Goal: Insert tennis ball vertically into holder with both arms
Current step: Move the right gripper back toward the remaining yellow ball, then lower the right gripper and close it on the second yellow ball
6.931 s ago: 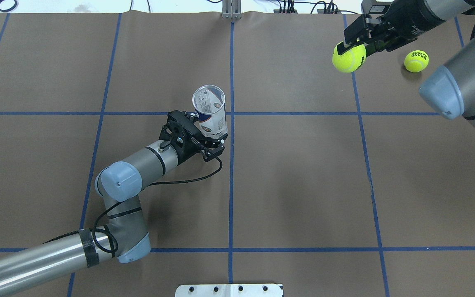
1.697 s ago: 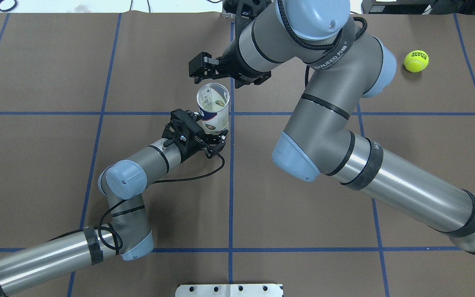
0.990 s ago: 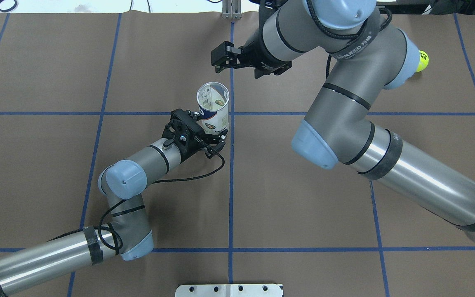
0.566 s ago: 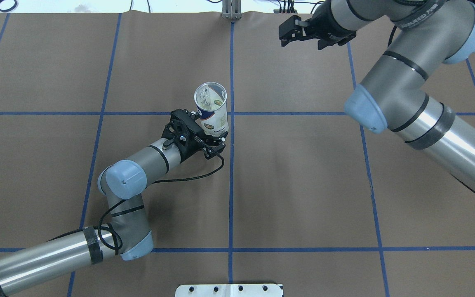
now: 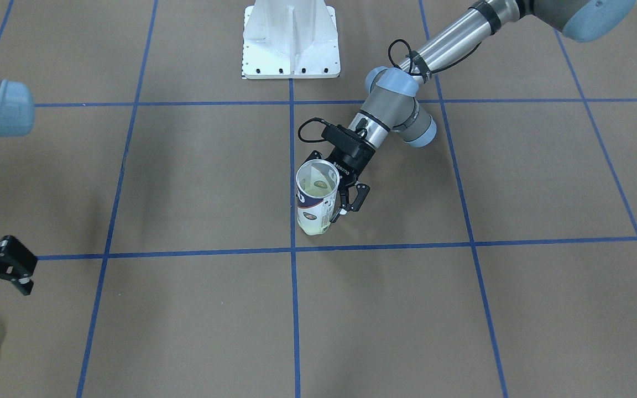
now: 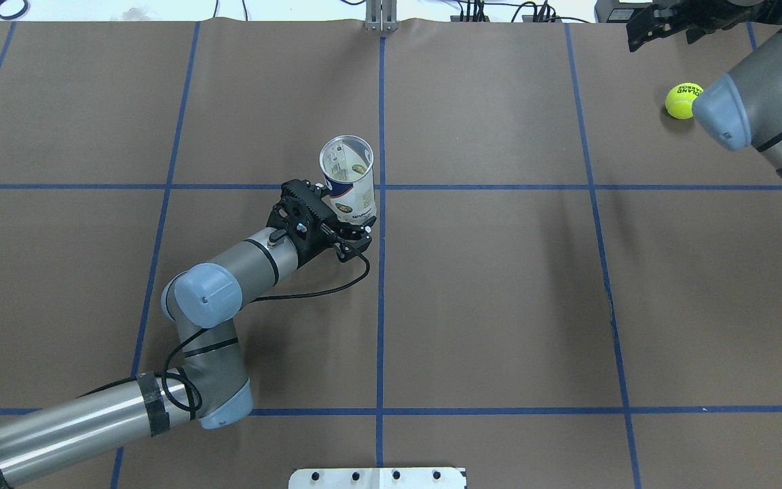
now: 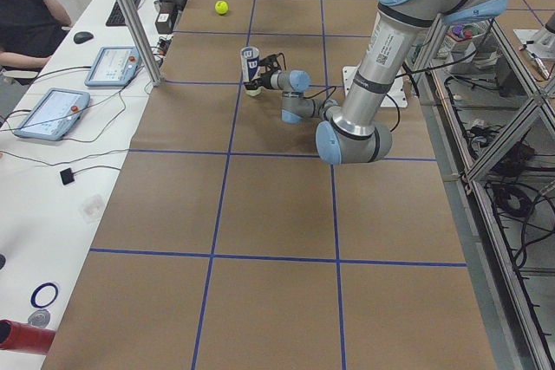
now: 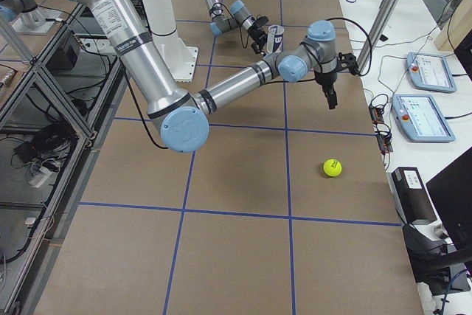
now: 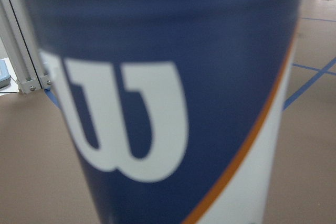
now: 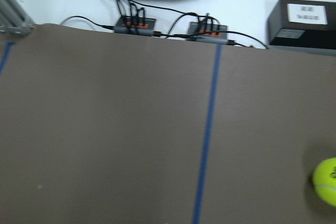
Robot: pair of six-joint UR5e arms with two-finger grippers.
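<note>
The holder, a clear can with a navy-and-white "W" label, stands upright near the table's middle. My left gripper is open around its lower part, as the front view shows. The label fills the left wrist view. A yellow-green tennis ball sits at the bottom inside the holder. My right gripper is open and empty at the far right corner. A second tennis ball lies on the table near it.
The white pedestal base stands at the robot's edge of the table. Beyond the far edge is a white bench with control tablets and cables. The right arm's elbow hangs over the far right.
The right gripper held a ball, came over the holder, and now has none; a ball lies inside the holder. The right arm has swung back to the far right corner. The left arm stayed.
</note>
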